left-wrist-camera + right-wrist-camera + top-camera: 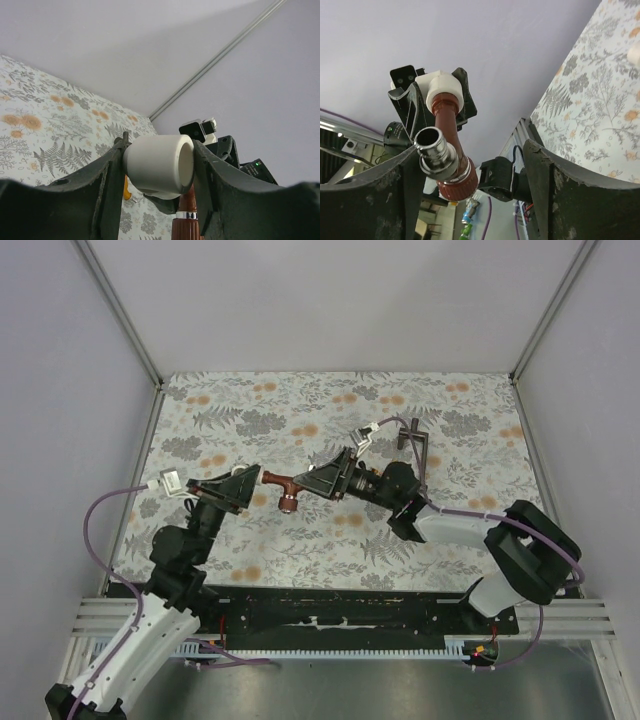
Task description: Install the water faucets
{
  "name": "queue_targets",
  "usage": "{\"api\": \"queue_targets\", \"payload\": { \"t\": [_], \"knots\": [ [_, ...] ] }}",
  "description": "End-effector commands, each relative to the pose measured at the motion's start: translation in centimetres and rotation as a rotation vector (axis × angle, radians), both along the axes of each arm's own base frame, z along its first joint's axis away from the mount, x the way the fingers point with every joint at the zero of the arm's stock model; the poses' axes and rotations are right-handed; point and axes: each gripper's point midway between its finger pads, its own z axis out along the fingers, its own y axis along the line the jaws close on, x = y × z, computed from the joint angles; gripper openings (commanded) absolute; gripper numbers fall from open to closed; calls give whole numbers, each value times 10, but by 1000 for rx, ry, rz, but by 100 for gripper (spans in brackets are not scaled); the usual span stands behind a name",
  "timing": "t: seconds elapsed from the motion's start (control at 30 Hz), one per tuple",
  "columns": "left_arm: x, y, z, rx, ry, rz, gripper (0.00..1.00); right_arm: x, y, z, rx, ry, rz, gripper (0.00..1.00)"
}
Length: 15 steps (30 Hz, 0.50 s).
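The reddish-brown faucet (283, 486) hangs in the air between my two grippers. Its far end sits in a white elbow fitting (159, 165). My left gripper (248, 488) is shut on that fitting, with the jaws pressing both its sides in the left wrist view (160, 149). In the right wrist view the faucet (445, 130) shows its silvery nozzle toward the camera. My right gripper (472, 150) is open around it: the left finger is at the nozzle, the right finger stands well apart. A small orange piece (126, 189) lies on the cloth behind the fitting.
The dark T-shaped tool (412, 440) stands on the floral cloth (250, 410) behind the right arm. A white object (635, 50) lies on the cloth at the edge of the right wrist view. Grey walls enclose the table.
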Motion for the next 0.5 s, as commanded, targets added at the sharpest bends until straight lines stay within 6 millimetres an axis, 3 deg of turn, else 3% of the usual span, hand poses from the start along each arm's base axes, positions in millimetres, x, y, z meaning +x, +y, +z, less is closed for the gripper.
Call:
{"api": "queue_targets", "payload": {
  "t": [0.0, 0.2, 0.37, 0.47],
  "knots": [
    [-4, 16, 30, -2, -34, 75, 2, 6, -22, 22, 4, -144, -70, 81],
    [1, 19, 25, 57, 66, 97, 2, 8, -40, 27, -169, -390, -149, 83],
    [2, 16, 27, 93, 134, 84, 2, 9, -67, 28, -427, -759, -205, 83],
    [3, 11, 22, 129, 191, 63, 2, -3, -77, 32, -529, -980, -163, 82]
  ]
}}
